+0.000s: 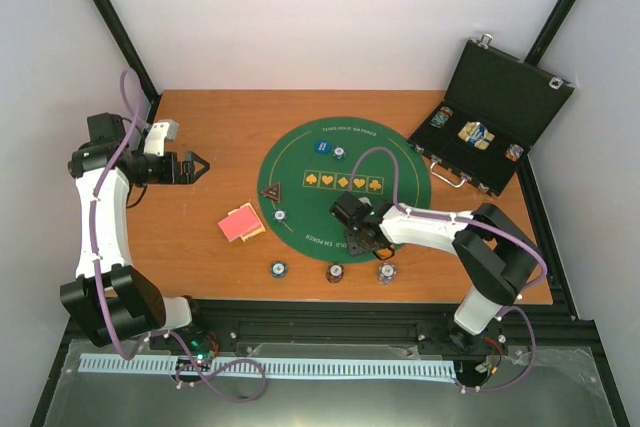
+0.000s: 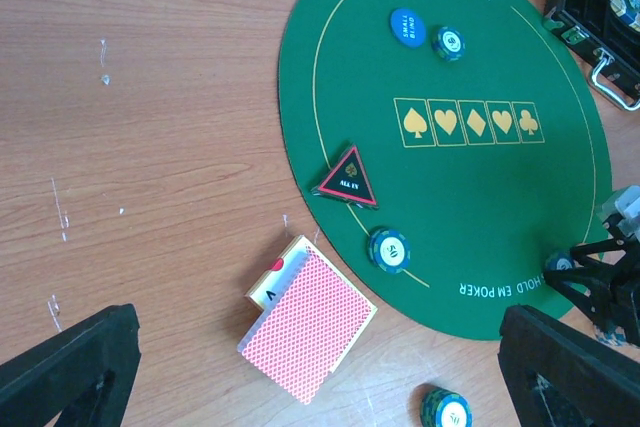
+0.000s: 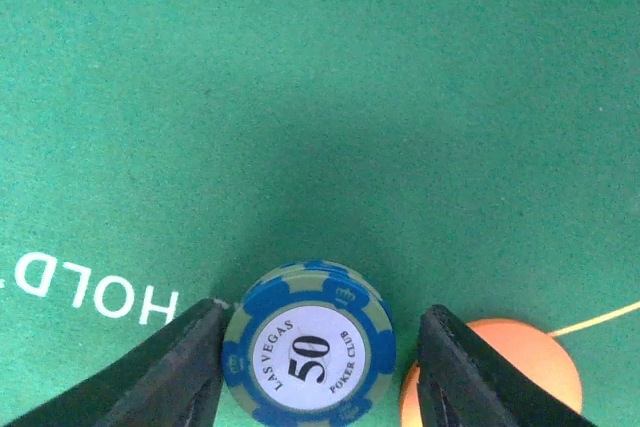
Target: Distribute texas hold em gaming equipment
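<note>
Our right pincer (image 3: 320, 352) is spread either side of a blue chip (image 3: 308, 357) on the green mat (image 3: 300, 97), by its near edge. Our left pincer (image 1: 197, 164) hangs spread over the bench (image 1: 200, 262); the cards (image 1: 241, 223) lie beside the mat.

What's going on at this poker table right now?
The right arm has its jaws open around a blue 50 chip lying flat on the green mat, close to its near edge. The left arm hovers over the wooden table left of the mat, jaws open and empty. The card deck lies beside the mat, three stacks of chips sit on the wood in front, and the case stands open.
</note>
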Robot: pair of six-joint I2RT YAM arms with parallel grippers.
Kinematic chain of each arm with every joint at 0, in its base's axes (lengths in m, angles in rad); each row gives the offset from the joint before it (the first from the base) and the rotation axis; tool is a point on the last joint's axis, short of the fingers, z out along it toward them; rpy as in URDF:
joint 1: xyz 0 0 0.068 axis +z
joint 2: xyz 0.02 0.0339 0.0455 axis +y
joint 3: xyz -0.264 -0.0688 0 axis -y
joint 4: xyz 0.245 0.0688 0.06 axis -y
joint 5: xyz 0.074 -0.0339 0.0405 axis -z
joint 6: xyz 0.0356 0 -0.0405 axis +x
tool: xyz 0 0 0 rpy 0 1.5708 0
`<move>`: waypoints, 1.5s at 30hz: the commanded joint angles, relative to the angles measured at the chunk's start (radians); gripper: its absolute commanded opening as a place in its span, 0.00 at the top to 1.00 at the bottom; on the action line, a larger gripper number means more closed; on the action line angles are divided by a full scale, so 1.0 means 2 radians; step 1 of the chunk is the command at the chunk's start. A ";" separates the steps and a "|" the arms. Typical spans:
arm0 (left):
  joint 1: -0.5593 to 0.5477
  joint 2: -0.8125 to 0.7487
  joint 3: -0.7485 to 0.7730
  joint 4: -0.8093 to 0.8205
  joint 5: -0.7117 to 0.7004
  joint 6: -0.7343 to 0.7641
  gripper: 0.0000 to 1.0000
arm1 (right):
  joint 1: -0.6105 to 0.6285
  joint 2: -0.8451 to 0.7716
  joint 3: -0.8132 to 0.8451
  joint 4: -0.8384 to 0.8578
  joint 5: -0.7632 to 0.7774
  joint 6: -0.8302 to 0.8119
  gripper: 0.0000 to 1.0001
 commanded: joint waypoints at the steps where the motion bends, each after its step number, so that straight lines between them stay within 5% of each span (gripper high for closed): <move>1: 0.005 -0.004 0.025 -0.009 0.011 0.002 0.00 | -0.003 -0.022 0.003 -0.005 0.004 0.006 0.42; 7: 0.005 -0.003 0.028 -0.011 0.016 -0.001 0.00 | 0.010 -0.078 0.032 -0.041 0.011 0.009 0.35; 19: 0.005 0.003 0.028 -0.011 0.016 -0.001 0.00 | 0.158 -0.077 0.056 -0.085 0.027 0.071 0.24; 30: 0.005 0.005 0.035 -0.013 0.013 -0.001 0.00 | 0.176 -0.042 0.034 -0.058 -0.006 0.071 0.23; 45: 0.005 0.003 0.036 -0.016 0.011 0.000 0.00 | 0.176 -0.014 0.029 -0.023 -0.015 0.073 0.43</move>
